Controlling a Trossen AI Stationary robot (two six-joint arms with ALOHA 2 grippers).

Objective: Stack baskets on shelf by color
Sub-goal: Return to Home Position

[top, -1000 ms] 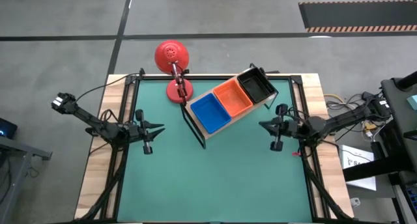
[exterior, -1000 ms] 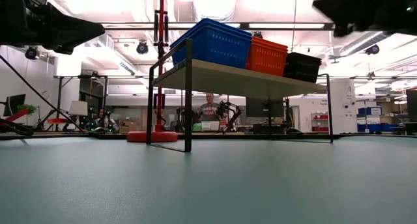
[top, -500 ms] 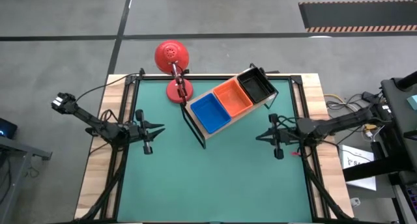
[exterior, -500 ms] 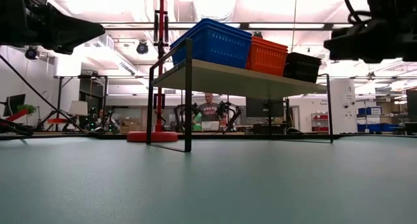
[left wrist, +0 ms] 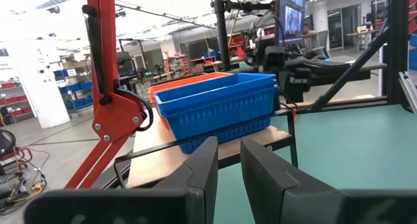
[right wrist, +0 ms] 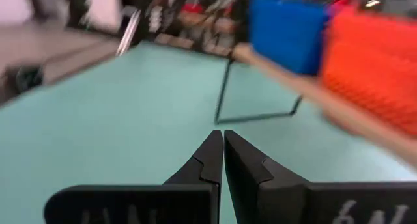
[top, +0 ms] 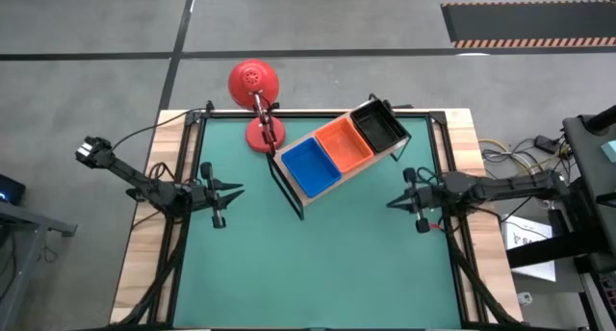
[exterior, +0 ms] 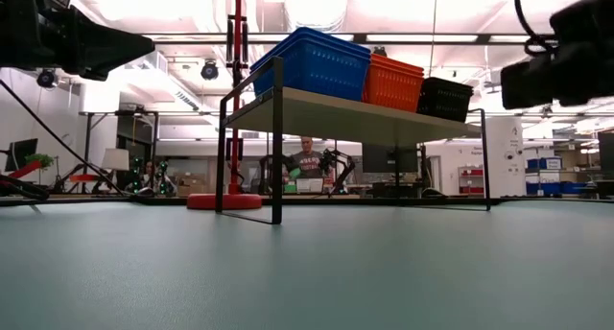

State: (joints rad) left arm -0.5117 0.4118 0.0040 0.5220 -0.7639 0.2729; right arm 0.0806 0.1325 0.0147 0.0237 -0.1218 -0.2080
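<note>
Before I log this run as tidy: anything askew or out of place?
Only the shelf, diagonal to the mat's edges. The blue stack, orange stack and black stack sit side by side on it; left gripper and right gripper hang clear.

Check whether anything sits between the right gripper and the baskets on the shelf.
Nothing visible does. Only bare mat lies between the right gripper and the shelf holding the baskets. The left gripper waits at the mat's left side.
</note>
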